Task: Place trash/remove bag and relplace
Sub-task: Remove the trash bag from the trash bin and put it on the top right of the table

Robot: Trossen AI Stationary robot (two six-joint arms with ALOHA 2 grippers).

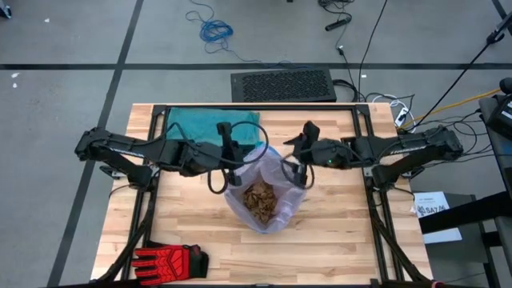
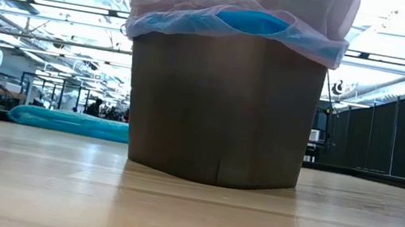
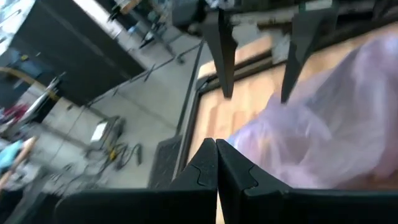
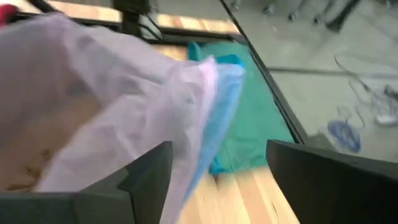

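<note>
Bag (image 1: 268,180): thin translucent lilac-pink liner, sitting in the bin at the middle of the table, mouth open upward, blue rim (image 2: 256,23) folded down over the bin's top edge.
Handling, judged: very light, limp, slippery film; likely to crumple, stretch or tear if pulled by one spot; no stiffness to push against.
Where to grip, judged: the doubled blue rim, on opposite sides of the mouth, gathered evenly so the load hangs centred.
Trash (image 1: 261,200): heap of crumpled tan paper wads down inside the bag; light, loose, apt to spill if the bag tips.
Bin (image 2: 223,112): dark, straight-walled, upright under the bag; may lift along with the liner unless the film slides free.
Left gripper (image 1: 231,155): at the bag's far-left rim, fingers closed together with nothing visibly between them; bag film just beside the tips in the left wrist view.
Right gripper (image 1: 299,170): at the bag's right rim, fingers spread apart, film lying against one finger (image 4: 146,174), not pinched.
Replacement bag (image 1: 210,125): teal-green, flat on the table beyond the bin, behind the left gripper.
Glove (image 1: 170,260): red and black, well apart from the bin at the table's near-left corner.
Table (image 1: 344,240): pale wood, bare around the bin.
</note>
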